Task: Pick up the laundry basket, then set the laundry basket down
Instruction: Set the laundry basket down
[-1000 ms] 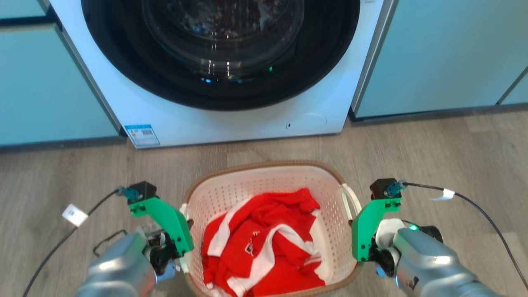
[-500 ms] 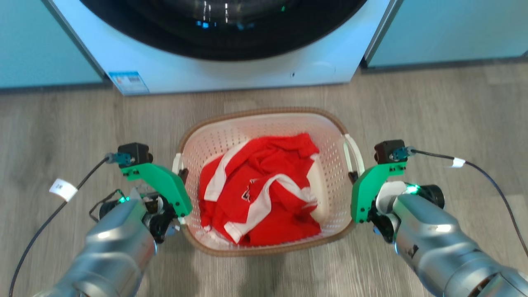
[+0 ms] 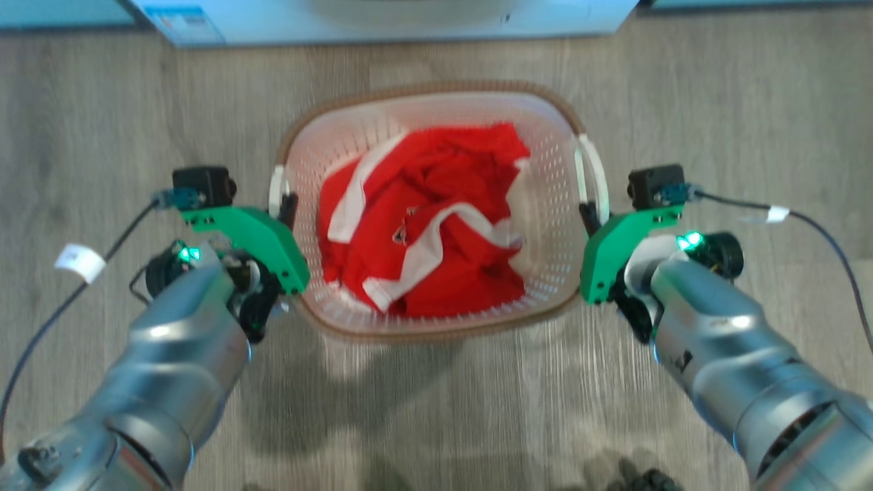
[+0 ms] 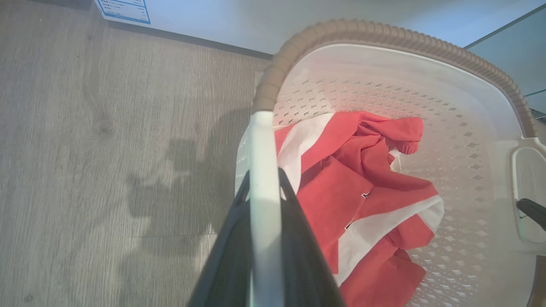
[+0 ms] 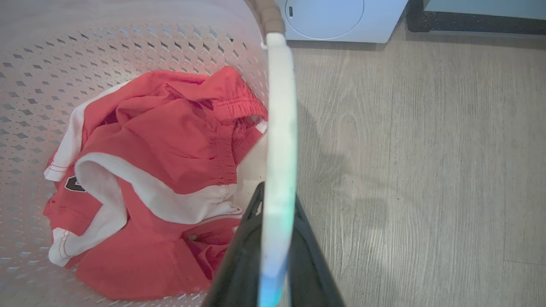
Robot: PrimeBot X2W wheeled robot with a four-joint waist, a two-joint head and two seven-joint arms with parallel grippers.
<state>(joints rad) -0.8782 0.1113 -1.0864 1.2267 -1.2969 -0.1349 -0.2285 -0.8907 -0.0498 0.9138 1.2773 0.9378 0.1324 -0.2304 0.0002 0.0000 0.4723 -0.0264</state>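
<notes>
White perforated laundry basket (image 3: 554, 225), brown-rimmed, red-and-white garment (image 3: 436, 273) inside

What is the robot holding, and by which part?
The laundry basket, by its white side handles: left gripper on one, right gripper on the other.

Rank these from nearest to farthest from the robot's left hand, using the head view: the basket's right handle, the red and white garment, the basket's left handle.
1. The left handle, gripped by the left hand.
2. The red and white garment, in the middle of the laundry basket.
3. The right handle, on the far side, by the right hand.
</notes>
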